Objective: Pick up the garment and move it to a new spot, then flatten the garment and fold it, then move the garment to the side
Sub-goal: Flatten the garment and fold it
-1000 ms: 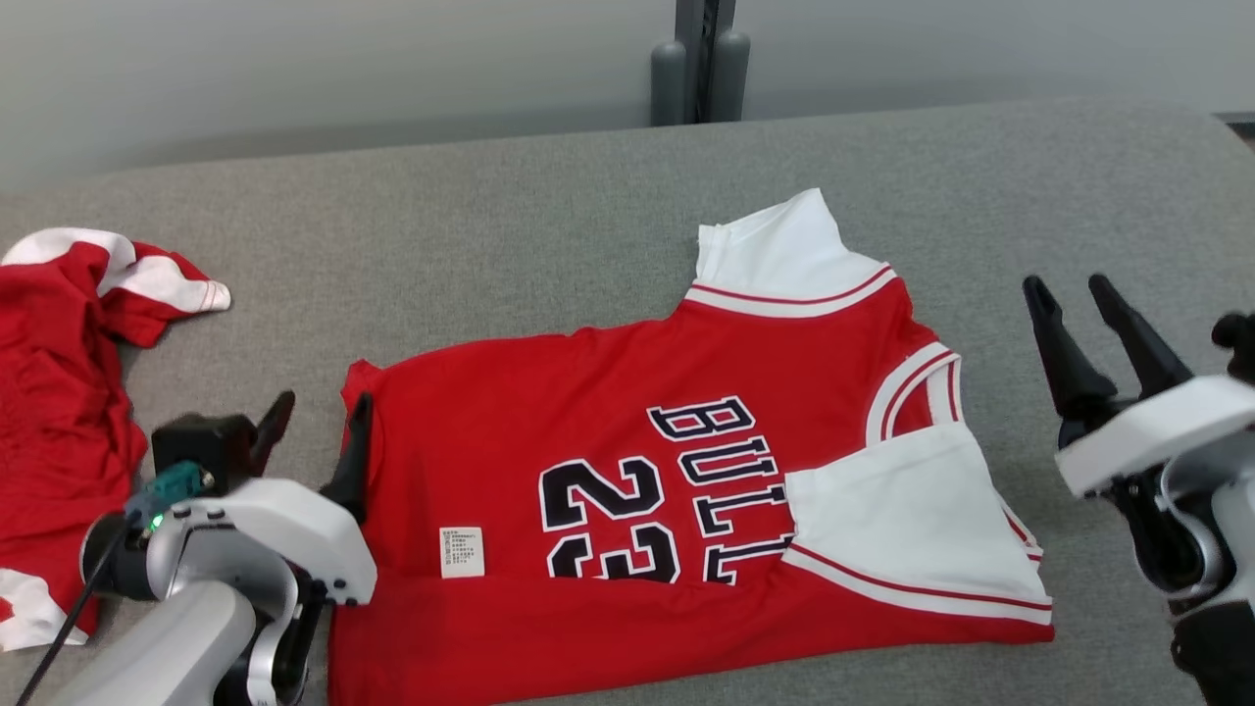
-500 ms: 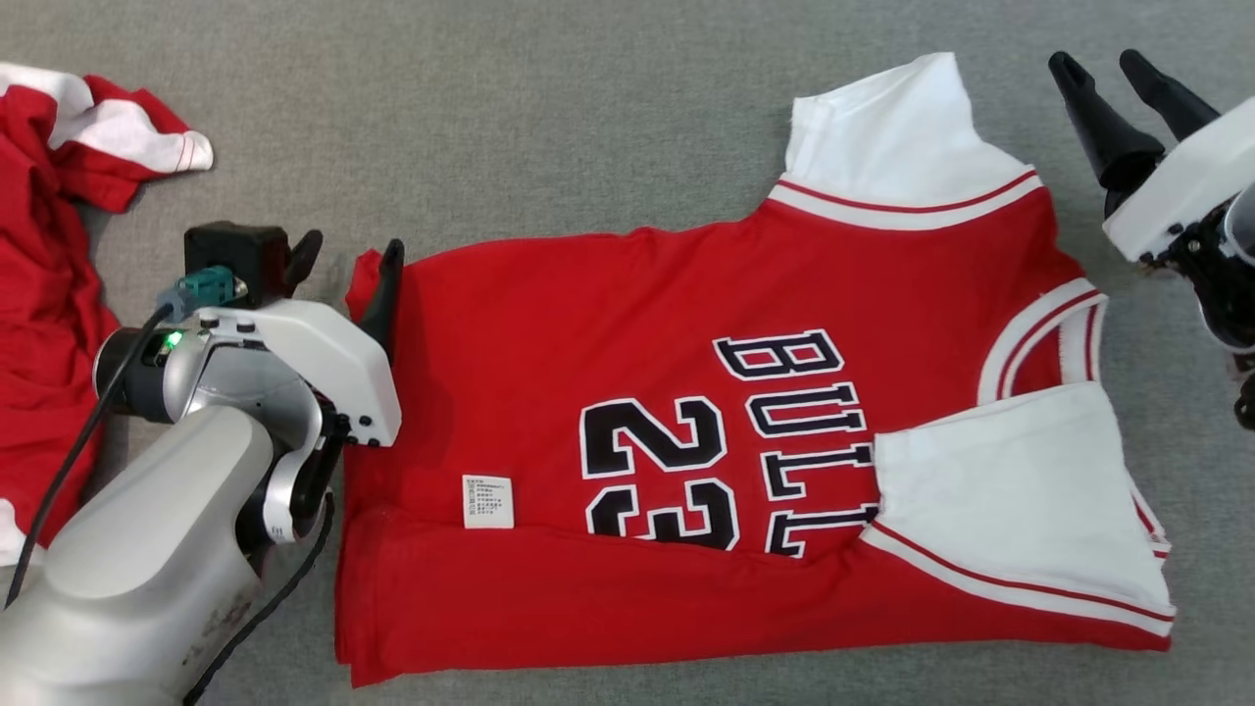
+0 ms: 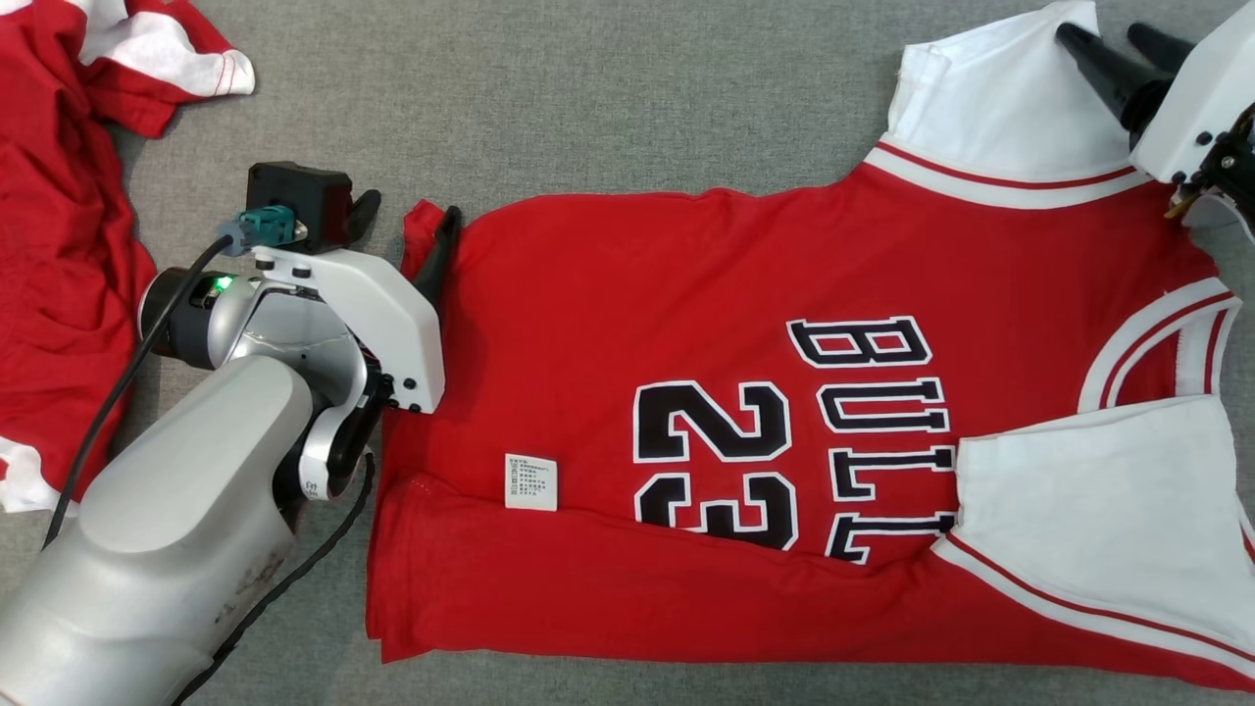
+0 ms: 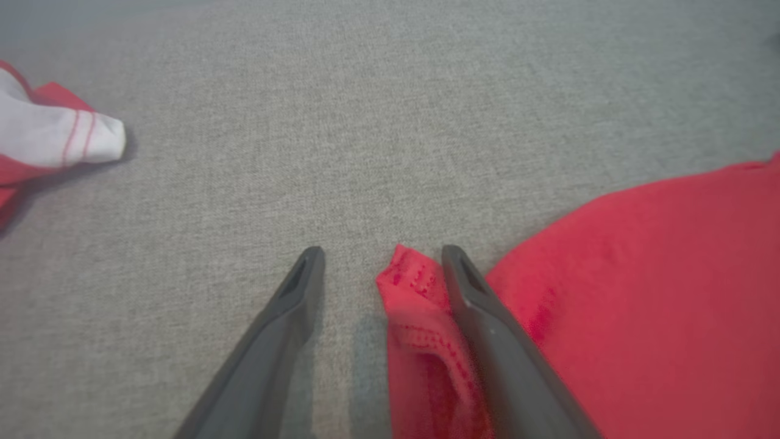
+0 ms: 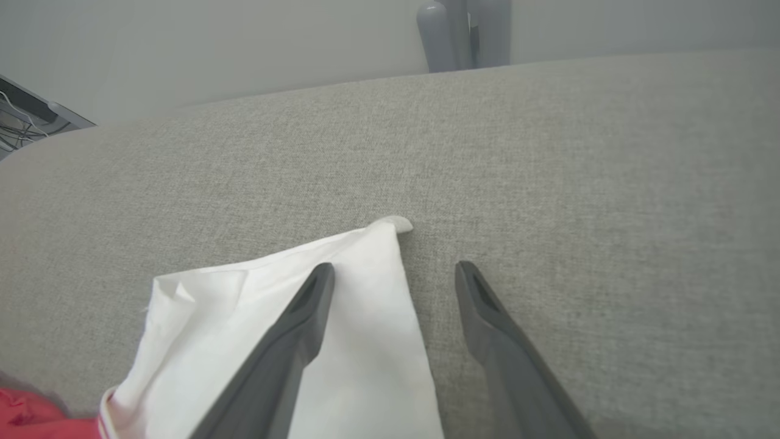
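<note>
"BULL" and "23" on red jersey (image 3: 637, 294)

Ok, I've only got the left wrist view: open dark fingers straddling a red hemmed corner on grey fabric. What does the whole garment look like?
Observer: A red basketball jersey with white sleeves and black "BULL 23" lettering lies spread on the grey fabric surface.
Operator: Any fold in it?
Observer: Yes, its near long edge is folded up over the lettering's lower part.
Operator: Where's the right gripper?
Observer: The right gripper is open at the far white sleeve, one finger over cloth, one over bare surface.
</note>
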You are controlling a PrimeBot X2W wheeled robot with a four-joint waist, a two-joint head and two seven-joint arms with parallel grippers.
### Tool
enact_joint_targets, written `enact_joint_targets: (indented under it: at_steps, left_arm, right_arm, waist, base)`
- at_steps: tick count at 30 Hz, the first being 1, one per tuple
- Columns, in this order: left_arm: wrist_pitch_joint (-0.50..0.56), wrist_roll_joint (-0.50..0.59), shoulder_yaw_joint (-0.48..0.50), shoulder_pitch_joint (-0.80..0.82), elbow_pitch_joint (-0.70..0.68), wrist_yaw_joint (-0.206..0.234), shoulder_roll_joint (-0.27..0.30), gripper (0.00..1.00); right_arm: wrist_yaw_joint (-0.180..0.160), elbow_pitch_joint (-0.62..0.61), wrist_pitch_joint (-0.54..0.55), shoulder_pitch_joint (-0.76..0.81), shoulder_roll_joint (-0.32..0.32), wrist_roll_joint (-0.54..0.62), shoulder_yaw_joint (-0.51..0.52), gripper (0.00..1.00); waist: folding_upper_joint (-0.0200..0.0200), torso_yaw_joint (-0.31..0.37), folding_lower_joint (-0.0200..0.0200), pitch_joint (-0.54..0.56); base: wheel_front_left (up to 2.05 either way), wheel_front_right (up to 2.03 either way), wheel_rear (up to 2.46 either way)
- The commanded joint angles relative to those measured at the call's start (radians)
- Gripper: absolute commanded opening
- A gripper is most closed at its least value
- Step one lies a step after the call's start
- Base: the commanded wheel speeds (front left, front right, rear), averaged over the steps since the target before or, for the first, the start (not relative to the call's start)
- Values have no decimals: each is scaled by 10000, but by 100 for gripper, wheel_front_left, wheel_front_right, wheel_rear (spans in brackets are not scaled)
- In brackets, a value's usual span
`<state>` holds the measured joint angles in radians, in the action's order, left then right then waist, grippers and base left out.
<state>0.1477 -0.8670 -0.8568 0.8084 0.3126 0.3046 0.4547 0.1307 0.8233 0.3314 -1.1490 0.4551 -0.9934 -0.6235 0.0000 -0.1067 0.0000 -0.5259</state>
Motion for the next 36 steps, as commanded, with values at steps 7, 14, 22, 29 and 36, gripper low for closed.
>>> enact_joint_targets:
  at_steps: [7,14,22,29,36]
  left_arm:
    - [372,-25,-243,165,-272,-72,-38,100]
    - [1004,-196,-437,29,-792,-45,155,69]
    - [902,-140,-383,7,-1074,48,272,0]
    - [647,-225,-307,-207,-1027,-22,303,0]
    - [510,-408,-236,-627,-918,-96,567,0]
  right_arm:
    - [3,322,405,-211,-64,-573,-505,100]
    - [3,336,312,-314,-102,-934,-951,45]
    - [3,106,-493,-524,45,-1081,-1553,0]
    - [3,28,-1244,-301,187,-1445,-1971,0]
    - [3,-272,-1761,170,355,-1957,-2399,0]
  waist:
    - [0,-96,0,-30]
    - [0,-204,0,21]
    - [0,-258,0,116]
    - [0,-219,0,441]
    - [0,8,0,1021]
  base:
    - [0,0,0]
    - [0,0,0]
    - [0,0,0]
    - [0,0,0]
    - [0,0,0]
